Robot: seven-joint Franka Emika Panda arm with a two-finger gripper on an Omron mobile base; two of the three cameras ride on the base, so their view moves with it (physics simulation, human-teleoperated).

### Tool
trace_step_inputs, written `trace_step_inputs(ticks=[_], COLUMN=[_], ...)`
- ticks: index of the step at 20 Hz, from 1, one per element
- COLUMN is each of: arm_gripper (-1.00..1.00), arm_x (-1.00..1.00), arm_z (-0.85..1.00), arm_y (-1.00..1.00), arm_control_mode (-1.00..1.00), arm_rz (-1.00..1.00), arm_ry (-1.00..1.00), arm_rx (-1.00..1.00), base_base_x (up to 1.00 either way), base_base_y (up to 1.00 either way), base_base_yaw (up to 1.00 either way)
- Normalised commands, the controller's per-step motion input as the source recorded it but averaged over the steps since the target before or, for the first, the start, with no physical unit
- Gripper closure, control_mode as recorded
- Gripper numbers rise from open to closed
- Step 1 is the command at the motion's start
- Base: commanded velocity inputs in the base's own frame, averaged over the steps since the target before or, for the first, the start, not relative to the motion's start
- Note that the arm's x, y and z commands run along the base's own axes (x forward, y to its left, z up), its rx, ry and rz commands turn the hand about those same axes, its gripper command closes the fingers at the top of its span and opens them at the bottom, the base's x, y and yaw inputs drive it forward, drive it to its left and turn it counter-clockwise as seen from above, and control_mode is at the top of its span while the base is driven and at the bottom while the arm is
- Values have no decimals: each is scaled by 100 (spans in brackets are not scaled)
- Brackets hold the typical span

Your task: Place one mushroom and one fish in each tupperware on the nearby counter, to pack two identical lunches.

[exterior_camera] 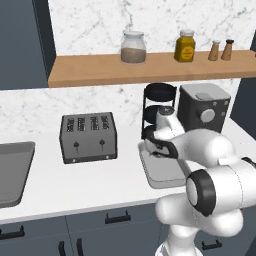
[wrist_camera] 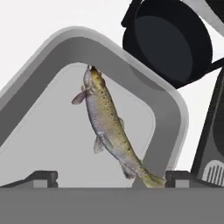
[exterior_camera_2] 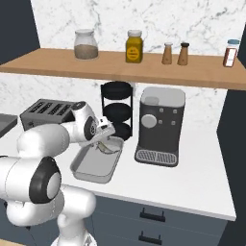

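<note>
gripper [wrist_camera: 112,177] over grey tray [wrist_camera: 48,144], jaws wide, holding nothing, fish [wrist_camera: 107,124] lying loose in tray between fingertips [wrist_camera: 41,177], tray on white counter [exterior_camera: 75,180], beside black round rack [exterior_camera_2: 116,111], toaster [exterior_camera: 88,136] to the left

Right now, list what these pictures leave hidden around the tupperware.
- Tupperware, left base view: right side covered by the arm.
- Fish, hand view: tail tip cut by the bottom band; whether it rests on the tray floor can't be told.
- Fish, right base view: partly behind the tool.
</note>
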Motion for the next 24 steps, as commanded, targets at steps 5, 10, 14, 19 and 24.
trace_step_inputs(ticks=[5,10,14,19,24], arm_gripper=[-100,-100,-100,-100,-100], arm_x=[-92,-92,0,0,0], arm_z=[96,22,0,0,0], arm_y=[-40,-24,0,0,0], arm_control_mode=[-100,-100,100,100,100], arm_rz=[-16,-22,0,0,0], arm_ry=[31,14,0,0,0], arm_rx=[-5,-18,0,0,0], base_base_x=[0,0,-100,-100,-76], base_base_y=[0,0,-100,-100,-100], base_base_yaw=[0,0,-1,0,-7])
